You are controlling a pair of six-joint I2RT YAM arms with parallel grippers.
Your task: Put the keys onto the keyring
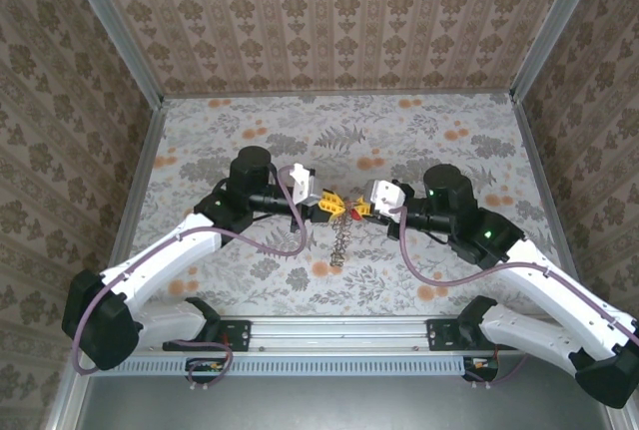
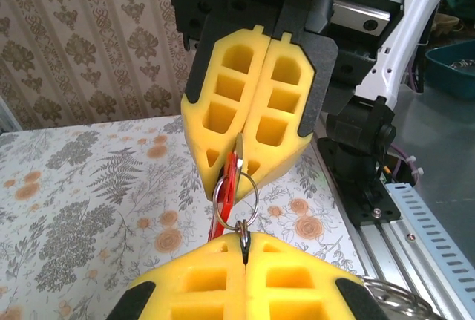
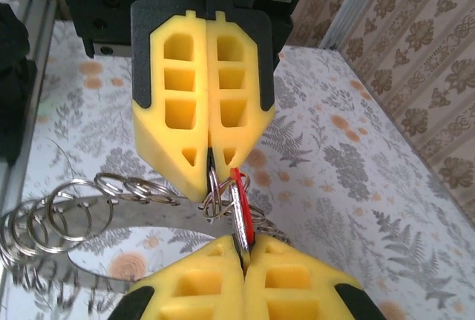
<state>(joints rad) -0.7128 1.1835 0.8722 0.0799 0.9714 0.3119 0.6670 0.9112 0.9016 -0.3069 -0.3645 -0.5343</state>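
My two grippers meet tip to tip above the table's middle, the left gripper (image 1: pixel 325 207) facing the right gripper (image 1: pixel 361 208). In the left wrist view my left gripper (image 2: pixel 245 249) is shut on a small black loop (image 2: pixel 244 240), which carries a small silver split ring (image 2: pixel 235 200). My right gripper (image 3: pixel 243 249) is shut on a red-headed key (image 3: pixel 241 212), whose tip sits at that split ring (image 3: pixel 215 186). The large keyring (image 3: pixel 111 212), strung with several small rings, hangs below the left jaws and trails down (image 1: pixel 337 247) toward the table.
The floral tabletop (image 1: pixel 419 141) is walled by patterned panels on three sides. A metal rail (image 1: pixel 329 328) with both arm bases runs along the near edge. A teal bin (image 2: pixel 453 67) sits beyond the rail, off the table.
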